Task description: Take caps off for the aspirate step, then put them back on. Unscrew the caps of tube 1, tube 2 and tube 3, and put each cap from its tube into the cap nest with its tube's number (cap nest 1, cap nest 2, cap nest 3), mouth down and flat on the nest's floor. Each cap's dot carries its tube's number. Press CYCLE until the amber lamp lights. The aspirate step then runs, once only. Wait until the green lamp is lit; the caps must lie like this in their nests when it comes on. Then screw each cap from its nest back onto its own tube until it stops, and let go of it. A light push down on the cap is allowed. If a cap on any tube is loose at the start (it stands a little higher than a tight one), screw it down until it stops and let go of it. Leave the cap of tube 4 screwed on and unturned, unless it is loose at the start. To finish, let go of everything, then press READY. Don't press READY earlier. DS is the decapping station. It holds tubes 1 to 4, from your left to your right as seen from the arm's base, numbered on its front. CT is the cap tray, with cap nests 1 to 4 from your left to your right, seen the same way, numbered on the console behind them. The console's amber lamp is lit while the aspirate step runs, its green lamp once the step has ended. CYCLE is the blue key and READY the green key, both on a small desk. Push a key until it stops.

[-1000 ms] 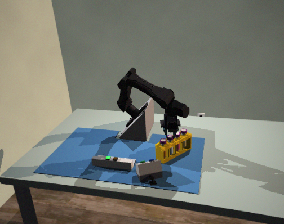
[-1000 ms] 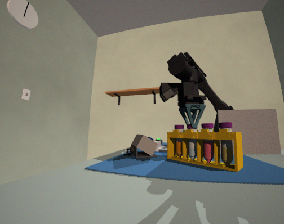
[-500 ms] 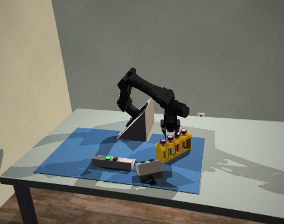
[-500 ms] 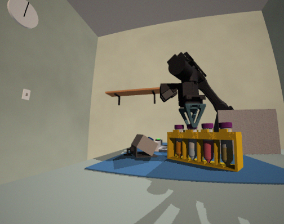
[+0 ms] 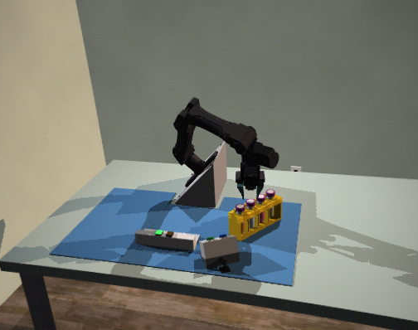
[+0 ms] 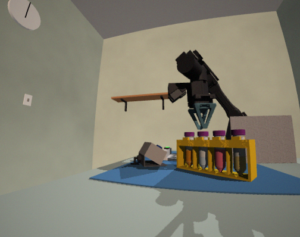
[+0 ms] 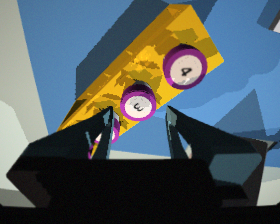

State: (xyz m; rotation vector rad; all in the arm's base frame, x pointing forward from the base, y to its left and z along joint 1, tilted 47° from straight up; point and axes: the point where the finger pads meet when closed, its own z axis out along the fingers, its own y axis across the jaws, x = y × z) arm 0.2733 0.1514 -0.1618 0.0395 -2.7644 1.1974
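From the top view, the gripper is seen hanging above the yellow station. All four purple caps are on their tubes.

From the side view, the gripper is held up over the caps, touching none.

From the wrist view, the fingers are seen apart with nothing between them. Cap 3 is just past the tips, and cap 4 is farther off. To do this step well, the fingers should be lined up on both sides of cap 3, lowered straight, and only then squeezed.
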